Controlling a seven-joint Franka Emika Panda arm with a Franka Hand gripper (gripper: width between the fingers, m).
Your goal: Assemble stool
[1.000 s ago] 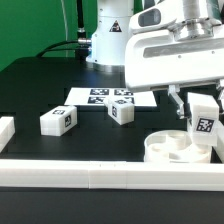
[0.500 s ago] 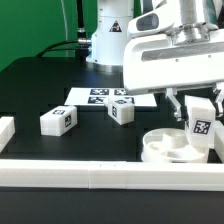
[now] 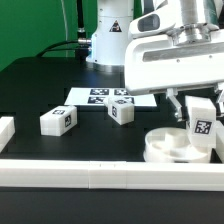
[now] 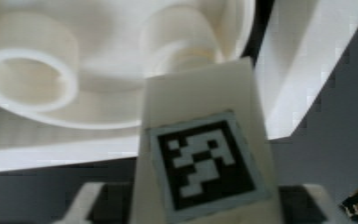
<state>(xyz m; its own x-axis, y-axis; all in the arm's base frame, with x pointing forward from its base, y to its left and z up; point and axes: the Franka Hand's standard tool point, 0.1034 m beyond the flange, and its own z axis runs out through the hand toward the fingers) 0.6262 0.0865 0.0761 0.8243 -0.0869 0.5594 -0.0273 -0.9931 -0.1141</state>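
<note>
My gripper (image 3: 200, 104) is closed narrow on one leg (image 3: 203, 128), held upright and low over the seat (image 3: 163, 148), which lies underside up on the table (image 3: 30, 85) just behind the front rail (image 3: 100, 178) at the exterior view's right; an open socket (image 4: 34, 80) shows beside the leg's end, and I cannot tell whether the leg has entered any socket, so I judge the first joint unfinished. A second leg (image 3: 58, 120) and a third leg (image 3: 122, 111) lie loose near the marker board (image 3: 100, 95), well apart from the seat; both are left to fit.
</note>
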